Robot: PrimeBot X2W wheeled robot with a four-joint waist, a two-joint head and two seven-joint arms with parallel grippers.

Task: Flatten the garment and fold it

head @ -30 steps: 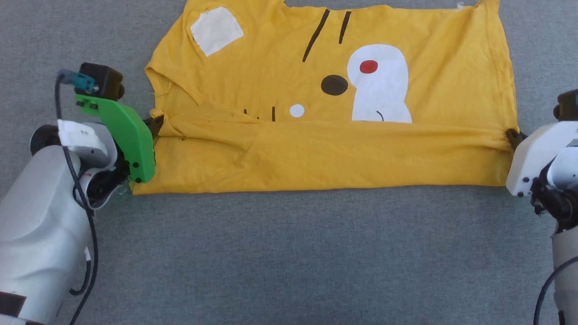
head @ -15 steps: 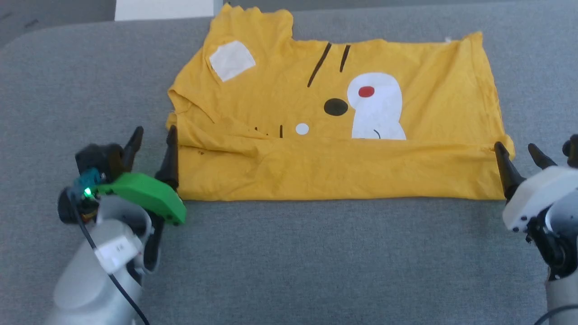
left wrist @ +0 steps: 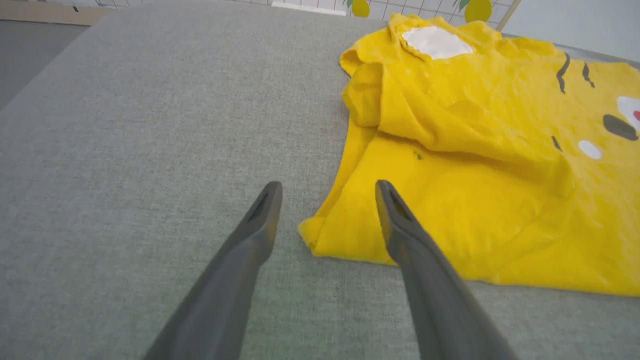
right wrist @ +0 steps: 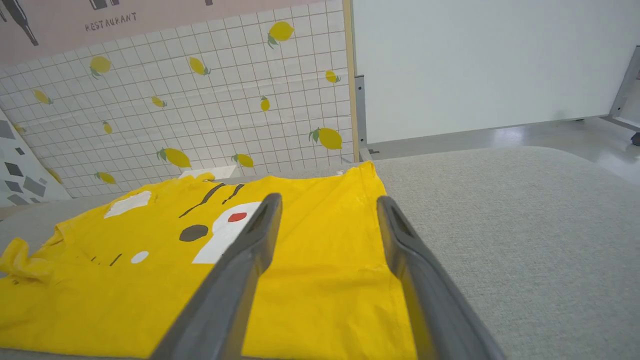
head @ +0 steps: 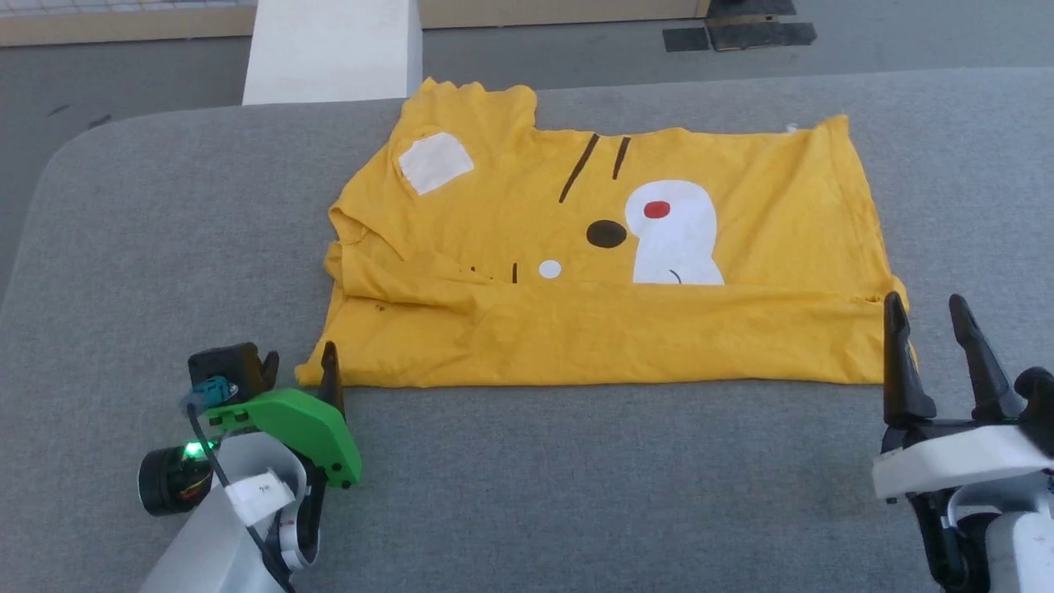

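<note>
Across the grey surface [head: 576, 494] the garment [head: 609, 338] lies crosswise, neck leftward.

Garment [head: 510, 329] on grey fabric surface [head: 576, 478]

Shirts: we count one T-shirt [head: 510, 214] on the bench [head: 576, 478].
Grippers: we count two, left gripper [left wrist: 327, 187] and right gripper [head: 924, 301].
Per gripper: we see two fingers [left wrist: 240, 260], four altogether.
Print: we count two long black stripes [head: 579, 169], one red dot [head: 656, 209].

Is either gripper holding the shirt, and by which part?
Nothing is held. The left gripper and right gripper are open, fingers spread by the near corners of the yellow T-shirt, which lies loose on the grey surface.
</note>
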